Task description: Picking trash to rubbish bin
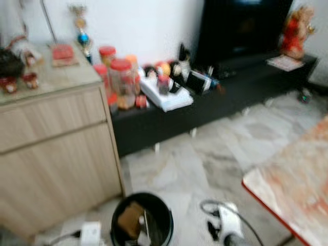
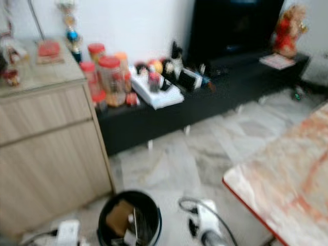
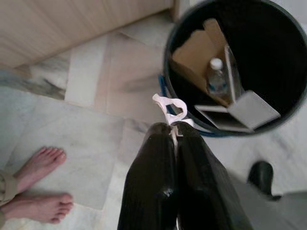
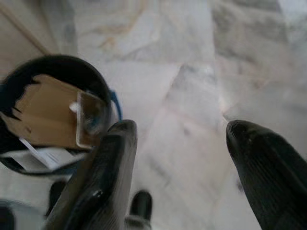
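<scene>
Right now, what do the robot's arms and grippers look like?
Each gripper has two long, glossy black fingers with rounded tips. The left gripper shows smooth, shiny fingers; a finger of the right gripper has a fine ribbed texture. In the blurred head views, the right arm looks silver-white with a grey cable looping beside it.

Bin (image 1: pixel 142 219): mouth open upward; cardboard (image 3: pixel 194 60), bottle (image 3: pixel 217 79) and a white card (image 3: pixel 249 109) take up part of the inside, dark room beside them. Cabinet (image 1: pixel 51 148): close beside the bin. Bare feet (image 3: pixel 36 184): on the tiles near the bin. Table (image 1: pixel 292 179): to the right, well apart. Marble floor (image 1: pixel 205 154): open up to the black TV bench (image 1: pixel 205 110).
</scene>
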`<state>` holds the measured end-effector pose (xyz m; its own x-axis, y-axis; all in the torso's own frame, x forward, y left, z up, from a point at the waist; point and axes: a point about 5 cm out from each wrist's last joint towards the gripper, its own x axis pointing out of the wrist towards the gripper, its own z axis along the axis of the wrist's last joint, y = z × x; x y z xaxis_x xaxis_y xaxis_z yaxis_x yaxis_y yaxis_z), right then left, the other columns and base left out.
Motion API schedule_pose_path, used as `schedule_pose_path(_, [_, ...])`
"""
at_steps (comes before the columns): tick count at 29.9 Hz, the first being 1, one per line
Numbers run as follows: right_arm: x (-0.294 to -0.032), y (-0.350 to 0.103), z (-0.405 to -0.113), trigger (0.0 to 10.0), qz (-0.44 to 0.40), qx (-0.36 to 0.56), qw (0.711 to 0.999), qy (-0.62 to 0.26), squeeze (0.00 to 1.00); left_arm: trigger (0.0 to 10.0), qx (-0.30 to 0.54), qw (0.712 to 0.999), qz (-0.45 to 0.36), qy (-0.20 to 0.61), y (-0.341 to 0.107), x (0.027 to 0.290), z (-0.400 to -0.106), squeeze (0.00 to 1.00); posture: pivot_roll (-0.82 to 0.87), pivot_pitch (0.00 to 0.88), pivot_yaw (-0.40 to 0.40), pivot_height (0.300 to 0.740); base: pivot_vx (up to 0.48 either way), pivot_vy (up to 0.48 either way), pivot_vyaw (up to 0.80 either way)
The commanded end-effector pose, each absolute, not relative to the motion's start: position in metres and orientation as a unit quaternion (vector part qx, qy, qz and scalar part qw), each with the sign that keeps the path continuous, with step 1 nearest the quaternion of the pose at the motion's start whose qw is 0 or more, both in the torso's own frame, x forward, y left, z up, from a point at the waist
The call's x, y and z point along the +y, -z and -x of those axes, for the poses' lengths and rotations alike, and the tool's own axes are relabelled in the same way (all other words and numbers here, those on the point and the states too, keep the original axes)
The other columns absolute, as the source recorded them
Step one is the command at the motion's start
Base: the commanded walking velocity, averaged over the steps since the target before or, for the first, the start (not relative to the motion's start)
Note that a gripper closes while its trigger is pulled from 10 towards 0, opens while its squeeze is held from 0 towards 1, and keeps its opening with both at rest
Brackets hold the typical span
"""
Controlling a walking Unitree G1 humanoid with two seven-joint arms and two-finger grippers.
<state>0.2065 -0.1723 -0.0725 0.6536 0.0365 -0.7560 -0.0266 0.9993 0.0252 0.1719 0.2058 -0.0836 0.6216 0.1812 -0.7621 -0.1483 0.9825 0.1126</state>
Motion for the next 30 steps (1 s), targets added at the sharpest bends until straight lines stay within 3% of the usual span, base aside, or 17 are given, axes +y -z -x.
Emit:
schedule_pose_path(1, [-0.161, 0.069, -0.214, 10.0, -0.008, 0.403, 0.914, -0.038, 0.0, 10.0, 0.424, 0.9, -0.028, -0.1, 0.082, 0.214, -0.173, 0.0, 0.02, 0.0, -0.061, 0.74, 0.368, 0.0, 0.0])
schedule_pose_path(9, [-0.153, 0.063, -0.223, 10.0, 0.004, 0.389, 0.918, -0.077, 0.0, 10.0, 0.379, 0.919, -0.034, -0.103, 0.066, 0.217, -0.201, 0.0, 0.02, 0.0, -0.061, 0.74, 0.088, 0.0, 0.0])
schedule_pose_path(10, [-0.146, 0.06, -0.227, 10.0, 0.008, 0.382, 0.918, -0.108, 0.0, 10.0, 0.35, 0.931, -0.038, -0.097, 0.055, 0.216, -0.22, 0.0, 0.02, 0.0, -0.066, 0.74, 0.0, 0.0, 0.0])
schedule_pose_path(14, [-0.138, 0.055, -0.234, 10.0, 0.011, 0.372, 0.918, -0.141, 0.0, 10.0, 0.32, 0.944, -0.032, -0.077, 0.042, 0.209, -0.242, 0.0, 0.02, 0.0, -0.07, 0.74, 0.0, 0.0, 0.0])
schedule_pose_path(17, [-0.127, 0.047, -0.244, 10.0, -0.001, 0.353, 0.919, -0.176, 0.0, 10.0, 0.297, 0.954, -0.018, -0.022, 0.029, 0.189, -0.264, 0.0, 0.01, 0.0, -0.07, 0.74, 0.0, 0.0, 0.0])
schedule_pose_path(19, [-0.127, 0.047, -0.244, 10.0, -0.001, 0.353, 0.919, -0.176, 0.0, 10.0, 0.297, 0.954, -0.018, -0.022, 0.029, 0.189, -0.264, 0.0, 0.01, 0.0, -0.07, 0.74, 0.0, 0.0, 0.0])
schedule_pose_path(21, [-0.115, 0.035, -0.257, 10.0, -0.018, 0.323, 0.922, -0.212, 0.0, 10.0, 0.282, 0.958, -0.014, 0.043, 0.019, 0.164, -0.28, 0.0, 0.0, 0.0, -0.072, 0.74, 0.0, 0.0, 0.0])
schedule_pose_path(25, [-0.112, 0.032, -0.26, 10.0, -0.022, 0.315, 0.922, -0.223, 0.0, 10.0, 0.276, 0.959, -0.015, 0.055, 0.015, 0.158, -0.284, 0.0, -0.01, 0.0, -0.073, 0.74, 0.0, 0.0, 0.0])
schedule_pose_path(30, [-0.1, 0.015, -0.276, 10.0, -0.035, 0.275, 0.923, -0.267, 0.0, 10.0, 0.26, 0.96, -0.011, 0.101, 0.005, 0.132, -0.295, 0.0, -0.02, 0.0, -0.077, 0.74, 0.0, 0.0, 0.0])
